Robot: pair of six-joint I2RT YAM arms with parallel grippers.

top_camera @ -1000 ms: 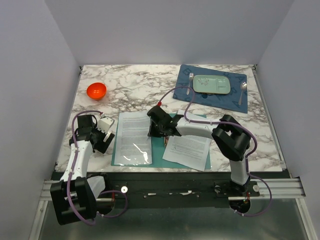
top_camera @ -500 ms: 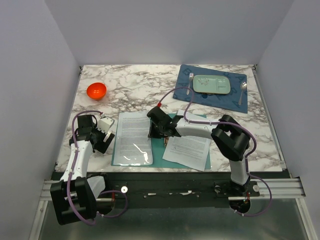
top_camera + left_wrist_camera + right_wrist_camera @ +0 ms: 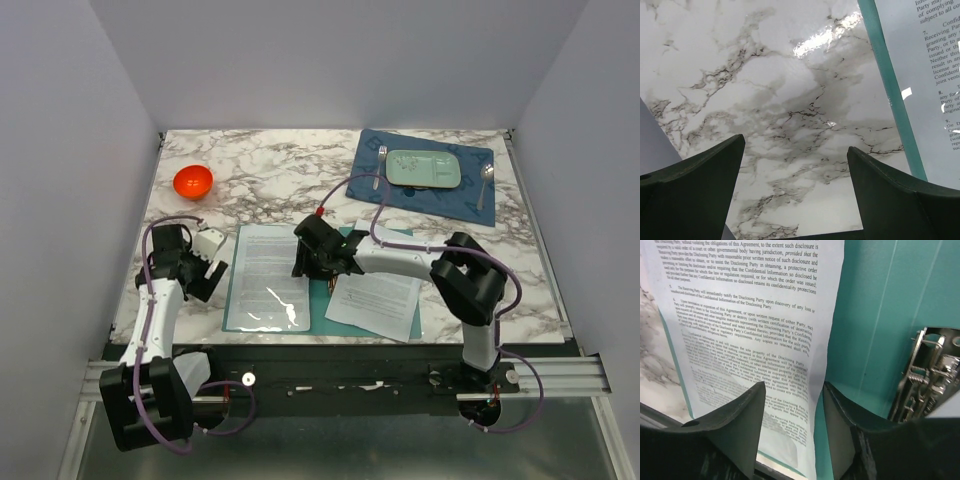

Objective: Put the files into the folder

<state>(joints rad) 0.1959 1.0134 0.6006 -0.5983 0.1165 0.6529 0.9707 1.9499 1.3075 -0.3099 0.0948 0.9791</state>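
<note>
Files (image 3: pixel 268 275) lie on the open folder (image 3: pixel 316 303) mid-tabletop (image 3: pixel 280 175). The left claw (image 3: pixel 796 145) hangs wide apart over bare marble, keeping clear. The sleeved sheet (image 3: pixel 755 315) covers the left leaf. The right claw (image 3: pixel 794 386), fingers apart, straddles its edge beside the clip (image 3: pixel 927 370), seemingly to seat it at the spine. A loose sheet (image 3: pixel 375 302) overhangs the right leaf, and the placemat (image 3: pixel 400 195) sits well behind, no obstacle.

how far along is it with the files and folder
About halfway. Done: one sleeved sheet lies on the left leaf of the open folder. In hand: nothing; the right gripper stands open over that sheet's edge. Left: the loose sheet lies askew, partly off the right leaf.
</note>
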